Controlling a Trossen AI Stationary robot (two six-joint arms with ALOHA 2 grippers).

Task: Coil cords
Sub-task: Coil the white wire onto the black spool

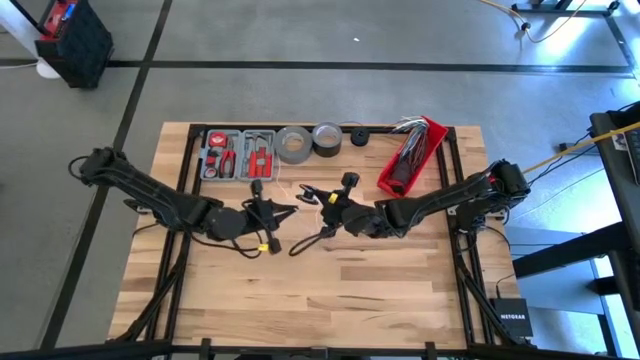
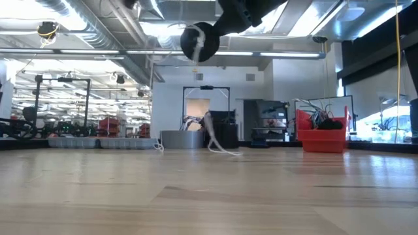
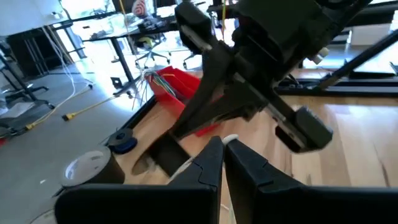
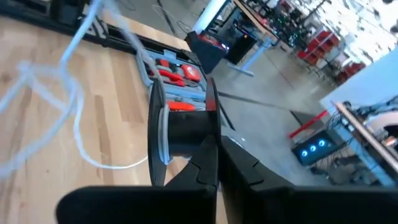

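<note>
The white cord (image 4: 73,118) runs in slack loops over the table's middle (image 1: 292,193), and part of it lies on the wood (image 2: 219,147). Its round black puck (image 2: 199,42) is lifted well above the table, with my right gripper (image 4: 214,146) shut on it. My left gripper (image 3: 224,144) faces the right one closely (image 1: 272,212) and is shut on a bit of white cord. My left gripper pinches a short bit of white cord (image 3: 231,138) between its two fingertips, the fingers about level and pointing toward the table's right; how the cord runs on from there is hidden. My right gripper holds the black puck (image 4: 177,134) at its fingertips, seen edge-on. The fingers come about level from the table's right. The puck is clear of the table, and white cord trails from it (image 4: 127,163).
Along the far edge stand a grey tool tray with red-handled tools (image 1: 238,152), a grey tape roll (image 1: 293,143), a black tape roll (image 1: 327,137) and a red bin of cables (image 1: 412,155). The near half of the table (image 1: 320,300) is bare wood.
</note>
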